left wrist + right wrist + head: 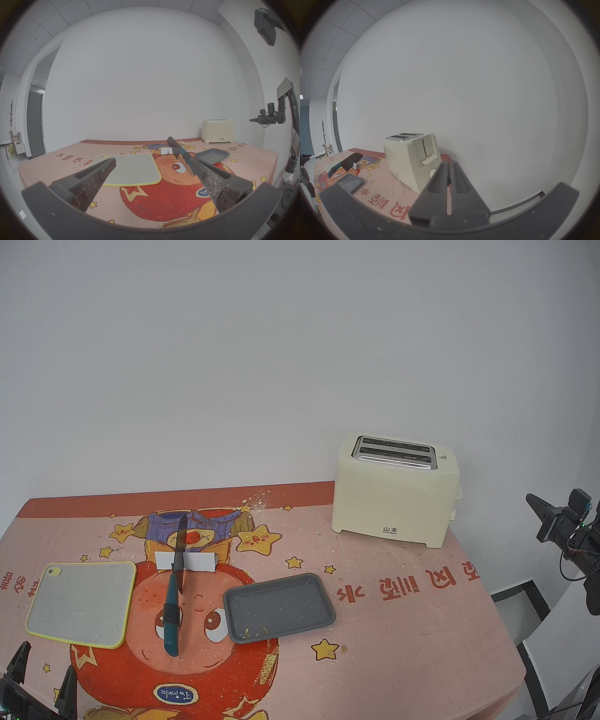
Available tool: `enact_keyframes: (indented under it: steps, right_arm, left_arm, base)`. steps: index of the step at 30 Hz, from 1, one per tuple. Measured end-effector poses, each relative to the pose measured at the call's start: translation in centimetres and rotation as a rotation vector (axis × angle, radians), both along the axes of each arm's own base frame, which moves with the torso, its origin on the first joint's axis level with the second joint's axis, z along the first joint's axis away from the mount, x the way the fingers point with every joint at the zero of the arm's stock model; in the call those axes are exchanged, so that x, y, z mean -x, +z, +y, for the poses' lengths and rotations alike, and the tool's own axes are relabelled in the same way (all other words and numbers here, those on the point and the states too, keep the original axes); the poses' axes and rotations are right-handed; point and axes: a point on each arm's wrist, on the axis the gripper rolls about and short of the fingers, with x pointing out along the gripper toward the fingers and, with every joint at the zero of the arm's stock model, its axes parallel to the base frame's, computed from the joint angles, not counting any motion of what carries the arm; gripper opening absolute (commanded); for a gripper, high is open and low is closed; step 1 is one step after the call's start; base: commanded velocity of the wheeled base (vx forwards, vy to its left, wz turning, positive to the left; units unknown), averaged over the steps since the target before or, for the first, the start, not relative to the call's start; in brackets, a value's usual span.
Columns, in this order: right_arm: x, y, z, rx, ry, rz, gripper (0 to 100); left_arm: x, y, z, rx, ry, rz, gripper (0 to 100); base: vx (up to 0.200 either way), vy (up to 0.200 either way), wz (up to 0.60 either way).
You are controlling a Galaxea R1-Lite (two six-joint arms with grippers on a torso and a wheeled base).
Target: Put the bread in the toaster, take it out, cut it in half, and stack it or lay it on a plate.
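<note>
- Spread and empty, the left fingers (67,691) sit lower left; the right fingers (539,505), pressed together, hang at the right edge.
- Risk: crumb-dusted fingers could slip on the knife (172,609), whose teal handle is smooth.
- The glossy cream toaster (395,490) stands right of centre; bread inside cannot be told.
- The shallow grey tray (281,609) lies at centre.

My left tool (152,162) hangs low over the near edge of the tabletop (56,162), fingers (93,178) spread wide; beyond lies the cutting board (128,168); just beside it the knife (178,152), blade by a white card (166,151); farther off, the grey plate (212,155) and cream toaster (217,130).
</note>
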Motion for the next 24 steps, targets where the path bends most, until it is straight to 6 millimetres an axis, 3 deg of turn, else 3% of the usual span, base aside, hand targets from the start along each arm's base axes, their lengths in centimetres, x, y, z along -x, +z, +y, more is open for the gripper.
enact_keyframes:
  steps: [24]
  right_arm:
    - [0.01, -0.07, 0.14, 0.002, 0.005, 0.003, 0]
  left_arm:
    - [0.0, 0.0, 0.0, 0.0, 0.0, 0.0, 100]
  base:
    - [0.0, 0.0, 0.0]
